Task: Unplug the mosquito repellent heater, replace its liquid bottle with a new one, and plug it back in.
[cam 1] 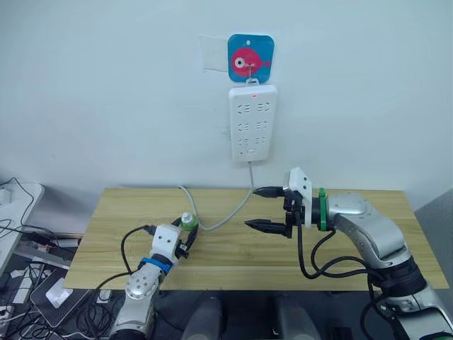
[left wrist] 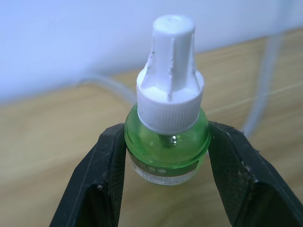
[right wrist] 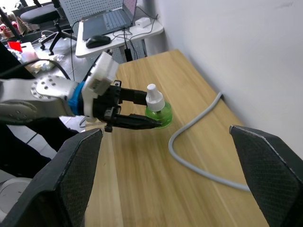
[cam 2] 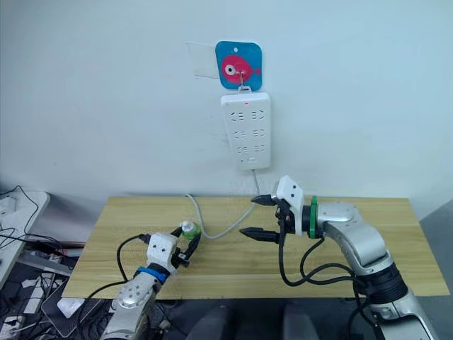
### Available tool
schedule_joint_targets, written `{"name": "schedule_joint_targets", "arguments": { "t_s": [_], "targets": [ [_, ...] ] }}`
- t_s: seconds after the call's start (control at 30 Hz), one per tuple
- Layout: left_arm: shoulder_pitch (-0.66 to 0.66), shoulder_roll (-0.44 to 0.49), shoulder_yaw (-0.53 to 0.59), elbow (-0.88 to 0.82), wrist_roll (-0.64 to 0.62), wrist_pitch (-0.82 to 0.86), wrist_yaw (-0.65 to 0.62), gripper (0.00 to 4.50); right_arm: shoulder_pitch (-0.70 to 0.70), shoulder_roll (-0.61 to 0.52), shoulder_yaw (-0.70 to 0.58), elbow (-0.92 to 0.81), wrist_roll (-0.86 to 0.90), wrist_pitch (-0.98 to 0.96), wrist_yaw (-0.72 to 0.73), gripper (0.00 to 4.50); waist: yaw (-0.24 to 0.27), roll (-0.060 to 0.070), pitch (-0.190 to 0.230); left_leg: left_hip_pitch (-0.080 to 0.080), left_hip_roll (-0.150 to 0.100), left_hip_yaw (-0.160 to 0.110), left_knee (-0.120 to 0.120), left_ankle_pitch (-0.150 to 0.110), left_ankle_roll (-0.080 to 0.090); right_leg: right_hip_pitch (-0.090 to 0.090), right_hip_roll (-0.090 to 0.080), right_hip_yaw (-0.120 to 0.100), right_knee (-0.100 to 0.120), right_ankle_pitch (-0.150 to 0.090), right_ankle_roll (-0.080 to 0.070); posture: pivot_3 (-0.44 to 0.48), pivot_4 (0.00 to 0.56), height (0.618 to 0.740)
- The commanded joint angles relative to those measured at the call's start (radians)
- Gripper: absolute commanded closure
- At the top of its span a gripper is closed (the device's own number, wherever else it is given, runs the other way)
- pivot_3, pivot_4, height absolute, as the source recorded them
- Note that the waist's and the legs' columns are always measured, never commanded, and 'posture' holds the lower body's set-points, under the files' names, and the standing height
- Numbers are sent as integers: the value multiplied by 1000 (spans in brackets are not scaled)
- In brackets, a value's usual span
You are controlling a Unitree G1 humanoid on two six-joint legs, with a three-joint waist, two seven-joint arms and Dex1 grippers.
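A small green liquid bottle [left wrist: 167, 151] with a white cap is held upright just above the wooden table [cam 1: 233, 255], left of its middle. My left gripper [cam 1: 188, 235] is shut on its green body, one black finger [left wrist: 106, 170] pressing each side. My right gripper [cam 1: 252, 207] hovers open above the table's middle, to the right of the bottle, with nothing between its fingers [right wrist: 71, 175]. The mosquito repellent heater is out of view.
A long white power strip [cam 1: 252, 124] hangs on the wall under a blue hook plate with a pink fish [cam 1: 250, 59]. Its grey cable [cam 1: 226, 216] loops down across the table just behind the bottle. Cables and boxes [cam 1: 28, 283] lie on the floor to the left.
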Motion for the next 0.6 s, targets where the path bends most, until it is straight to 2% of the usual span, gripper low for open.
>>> {"name": "schedule_joint_targets", "arguments": {
  "t_s": [0.03,0.17,0.27,0.43,0.6],
  "targets": [
    [-18,95,-66,-247,-77,187,-165,2295,-31,7,-20,-44,40,16,-2,0,-1,0,1,0,0,0,0,0,0,0,0,0,0,0,0,54,214,740],
    [-93,171,-111,-362,-152,365,-281,2295,-17,11,-18,-25,50,14,2,0,-4,1,2,0,0,0,0,0,0,0,1,0,0,0,0,40,210,740],
    [-163,204,-139,-383,-188,447,-358,2295,7,38,12,-10,30,-11,-12,0,-10,1,2,0,0,0,0,0,0,0,2,0,0,0,0,31,206,740],
    [-288,198,-158,-338,-230,525,-435,2295,33,118,49,52,-28,-72,-80,0,-22,1,2,0,0,0,0,0,0,-1,2,0,0,0,0,-4,197,740],
    [-321,197,-154,-330,-241,543,-460,2295,48,152,66,80,-65,-111,-111,0,-36,2,2,0,0,1,0,0,-1,-1,2,1,0,0,0,-19,190,740]
  ]
}}
